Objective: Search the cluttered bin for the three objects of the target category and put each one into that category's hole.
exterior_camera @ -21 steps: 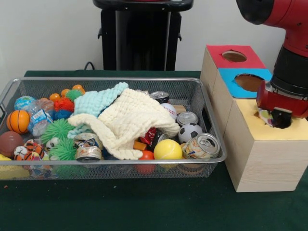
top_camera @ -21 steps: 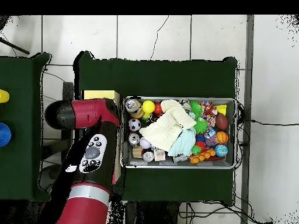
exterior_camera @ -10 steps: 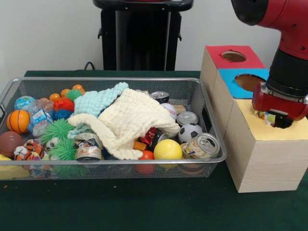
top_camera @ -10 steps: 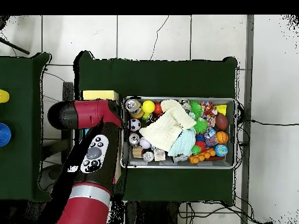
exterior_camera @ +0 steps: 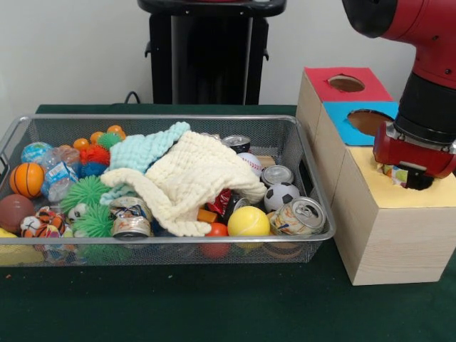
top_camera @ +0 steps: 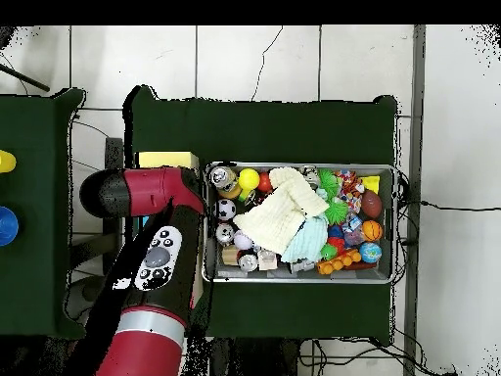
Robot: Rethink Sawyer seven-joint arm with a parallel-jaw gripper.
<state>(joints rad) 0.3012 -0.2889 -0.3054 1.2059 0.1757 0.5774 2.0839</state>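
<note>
I see a cream cloth (exterior_camera: 192, 178), pale teal cloth (exterior_camera: 146, 149), yellow ball (exterior_camera: 249, 221), black-and-white soccer ball (exterior_camera: 281, 195), dark green tabletop (exterior_camera: 214, 299).

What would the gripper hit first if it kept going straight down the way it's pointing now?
Most likely nothing solid at first: the gripper points down at the dark hole in the yellow top of the wooden box, so it would probably pass into that opening. Depth is unclear; it could clip the hole's rim.
</note>
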